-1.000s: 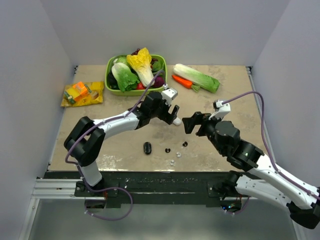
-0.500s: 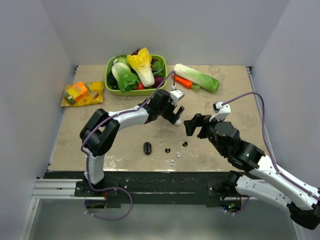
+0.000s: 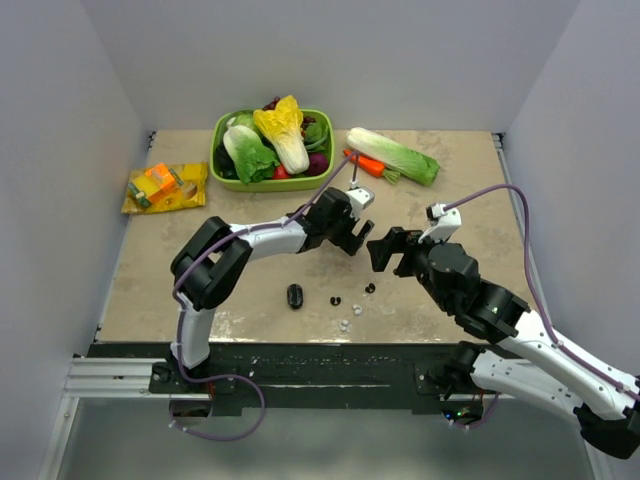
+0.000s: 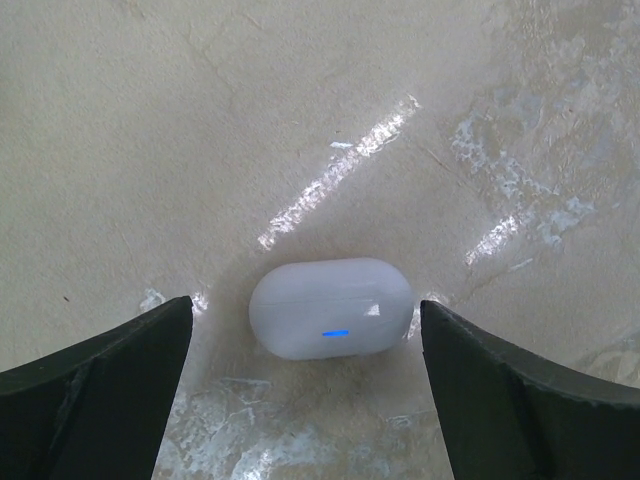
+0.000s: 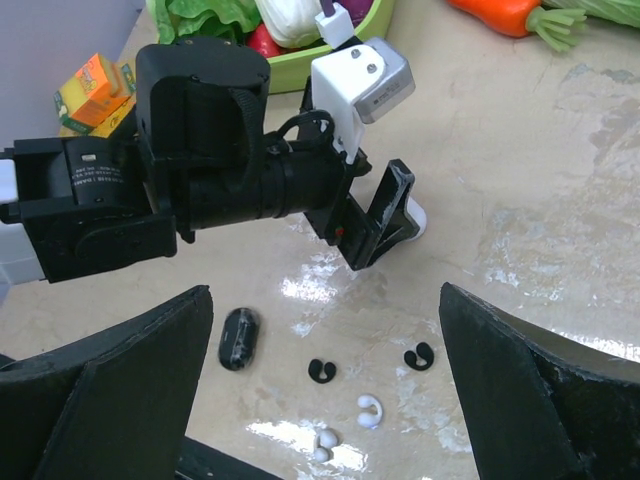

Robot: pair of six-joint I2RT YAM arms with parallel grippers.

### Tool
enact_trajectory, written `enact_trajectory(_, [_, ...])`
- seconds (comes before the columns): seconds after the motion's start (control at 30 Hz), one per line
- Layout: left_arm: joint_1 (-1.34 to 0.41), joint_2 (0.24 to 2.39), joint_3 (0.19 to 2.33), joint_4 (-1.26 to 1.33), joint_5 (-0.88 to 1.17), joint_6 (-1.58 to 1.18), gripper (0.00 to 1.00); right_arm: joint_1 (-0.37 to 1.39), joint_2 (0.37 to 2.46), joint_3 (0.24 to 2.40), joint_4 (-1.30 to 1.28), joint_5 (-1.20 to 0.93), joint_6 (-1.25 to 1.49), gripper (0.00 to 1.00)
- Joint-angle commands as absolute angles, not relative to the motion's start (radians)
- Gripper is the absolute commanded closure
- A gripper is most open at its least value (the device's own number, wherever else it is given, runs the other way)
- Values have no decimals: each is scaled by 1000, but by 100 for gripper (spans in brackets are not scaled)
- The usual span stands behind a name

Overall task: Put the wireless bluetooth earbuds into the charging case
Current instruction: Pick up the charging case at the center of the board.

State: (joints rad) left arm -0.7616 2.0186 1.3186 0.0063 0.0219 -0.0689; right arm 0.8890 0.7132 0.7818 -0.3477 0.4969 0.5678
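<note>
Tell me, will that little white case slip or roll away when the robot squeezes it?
Probably a bit slippery: the white charging case looks glossy and rounded all over, so it could squirt out of the open left gripper as it closes. It lies flat on a broad side, so it likely slides rather than rolls. It seems hard, not squishy.

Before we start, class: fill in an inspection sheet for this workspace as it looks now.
Surface: tan tabletop, scuffed, with shiny patches.
Job's things: white charging case, closed, blue light on; black charging case; two black and two white earbuds lying loose on the table.
Clutter: vegetable basket, cabbage, carrot, orange packet at the back.
Grippers: left gripper open, straddling the case; right gripper open, holding nothing.
Cables: purple cables along both arms.
Surroundings: plain pale walls.
</note>
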Motion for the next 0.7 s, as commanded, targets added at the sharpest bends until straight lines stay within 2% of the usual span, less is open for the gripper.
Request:
enact_trajectory(0.0, [-776,2043,1347,44,3,-98,0,888,715,815,-342,480,591,2])
enact_trajectory(0.37, [-795,2071,1353,31,-40,-100,3,888,695,798,-350,488,591,2])
enact_trajectory(0.5, [-799,2088,1370,5,-67,-107,12,888,695,793,-348,489,591,2])
enact_trajectory(0.67, [-807,2100,1371,2,-95,-126,12,888,687,793,-353,492,589,2])
